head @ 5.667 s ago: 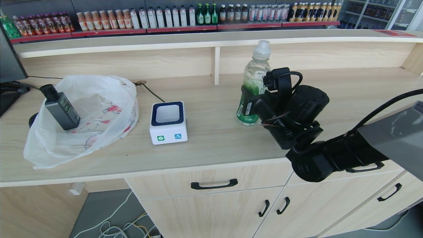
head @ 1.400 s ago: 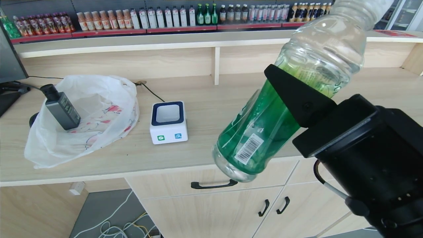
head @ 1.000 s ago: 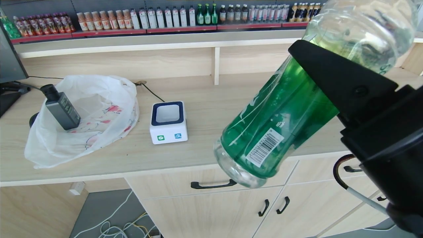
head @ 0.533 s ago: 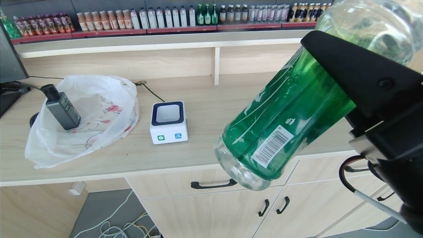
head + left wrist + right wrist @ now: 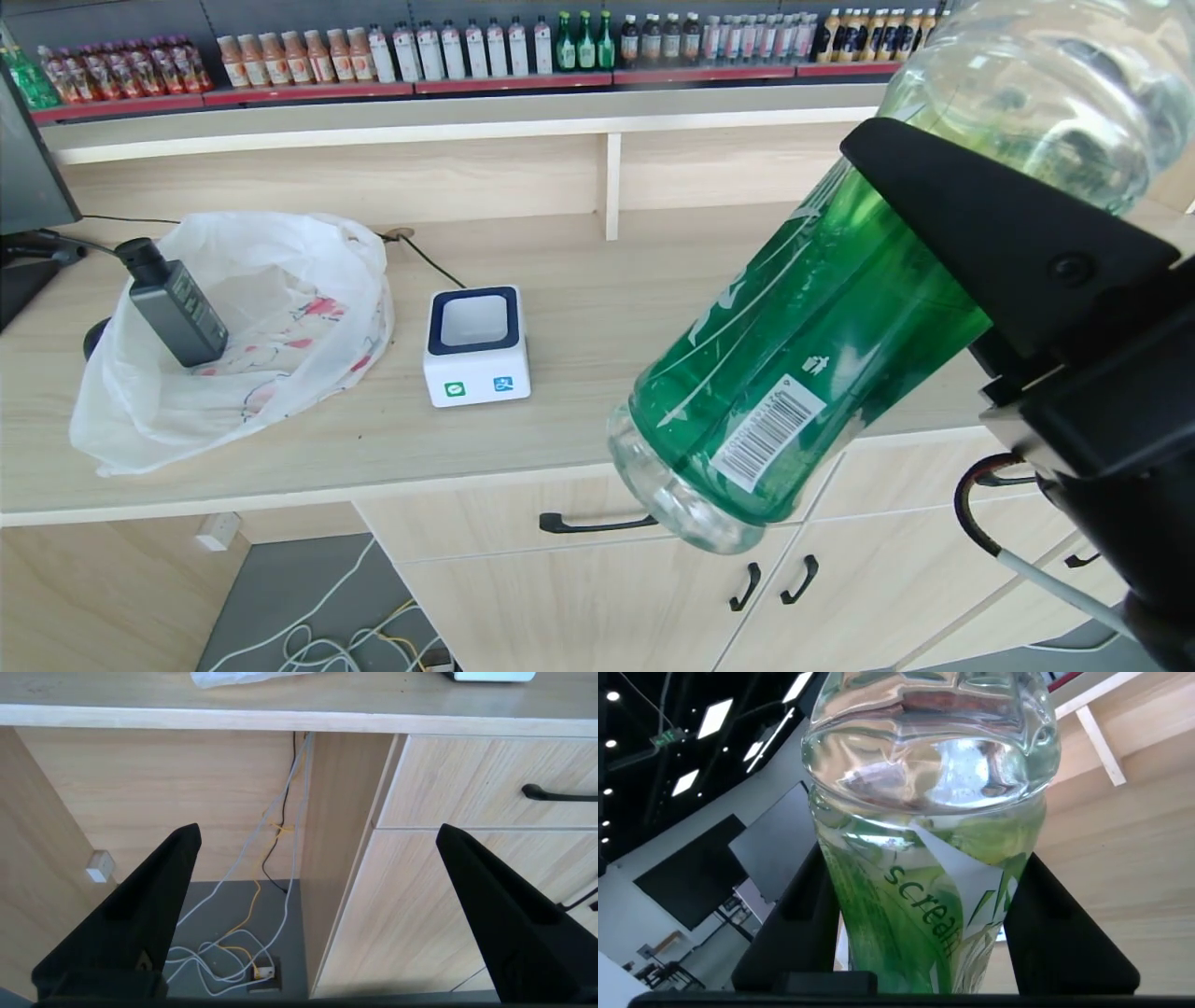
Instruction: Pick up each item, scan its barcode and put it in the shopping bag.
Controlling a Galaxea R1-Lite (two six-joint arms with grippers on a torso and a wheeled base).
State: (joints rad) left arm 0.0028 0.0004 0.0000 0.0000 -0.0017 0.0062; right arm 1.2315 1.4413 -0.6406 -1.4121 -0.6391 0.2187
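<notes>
My right gripper (image 5: 901, 201) is shut on a clear bottle (image 5: 803, 345) with a green label, held in the air over the counter's front edge on the right. The bottle is tilted, base down-left, and its barcode (image 5: 767, 432) faces the head camera. In the right wrist view the bottle (image 5: 924, 859) sits between the fingers of the right gripper (image 5: 924, 929). A white scanner (image 5: 476, 345) with a blue rim stands mid-counter. The white shopping bag (image 5: 280, 308) lies open at the left. My left gripper (image 5: 318, 905) is open below the counter's edge, facing the cabinet front.
A grey bottle leans at the bag's left side, with a monitor (image 5: 28, 168) behind it. A cable (image 5: 434, 263) runs to the scanner. A raised shelf (image 5: 560, 121) backs the counter. Drawers with black handles (image 5: 597, 525) sit below, and loose cables (image 5: 234, 952) lie on the floor.
The bottle went from standing on the counter to being lifted and tilted near the camera. Over the last second it shifted slightly right and down, its barcode turning more toward the camera.
</notes>
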